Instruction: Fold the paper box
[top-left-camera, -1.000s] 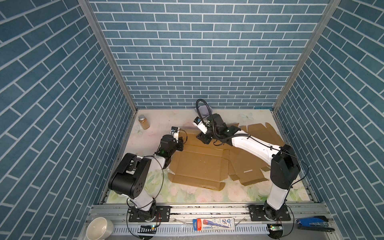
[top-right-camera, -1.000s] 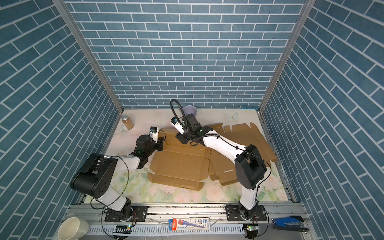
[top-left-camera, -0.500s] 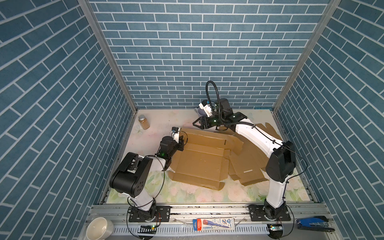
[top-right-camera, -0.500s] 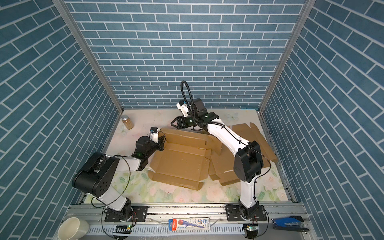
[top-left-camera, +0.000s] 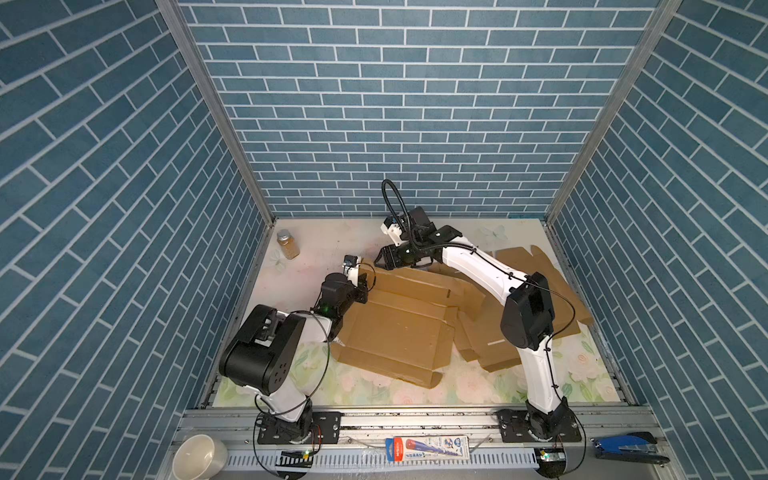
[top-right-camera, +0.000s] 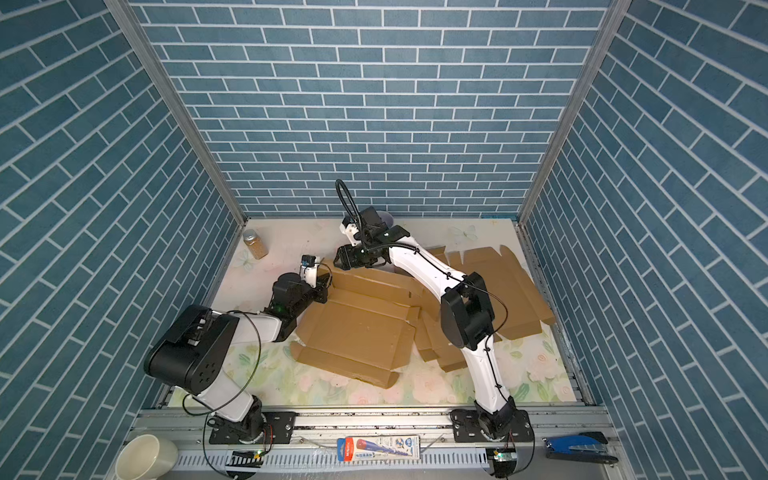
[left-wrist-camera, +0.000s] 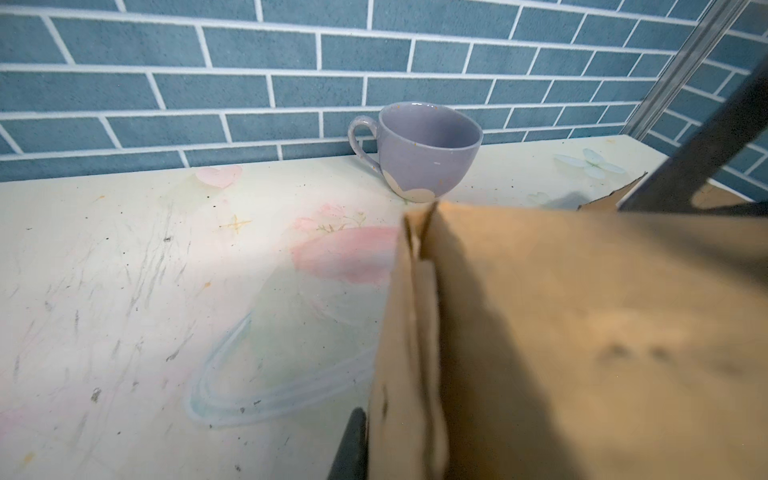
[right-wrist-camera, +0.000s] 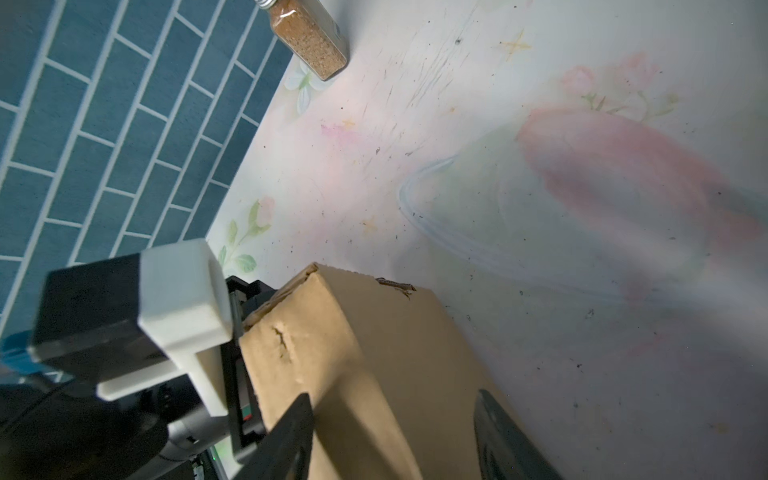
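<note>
The brown paper box (top-left-camera: 395, 332) (top-right-camera: 357, 328) lies opened out mid-table with its back wall (top-left-camera: 415, 282) raised. My left gripper (top-left-camera: 362, 286) (top-right-camera: 322, 291) sits at the box's left back corner, shut on the upright side flap (left-wrist-camera: 407, 332). One dark finger (left-wrist-camera: 352, 449) presses that flap and the other is hidden behind it. My right gripper (top-left-camera: 382, 262) (top-right-camera: 338, 262) (right-wrist-camera: 395, 424) hangs open over the same corner. Its fingers (right-wrist-camera: 291, 436) straddle the folded wall (right-wrist-camera: 374, 353), and the far finger is clear of it.
A purple cup (left-wrist-camera: 424, 149) stands by the back wall, and a spice jar (top-left-camera: 287, 245) (right-wrist-camera: 309, 37) stands at the back left. More flat cardboard sheets (top-left-camera: 536, 282) lie to the right. A white bowl (top-left-camera: 199, 457), a packet (top-left-camera: 428, 448) and a blue stapler (top-left-camera: 627, 451) sit along the front rail.
The box's back wall has come up from nearly flat. My right gripper swung toward the back and then moved left over the wall's left end. The left arm has barely moved.
</note>
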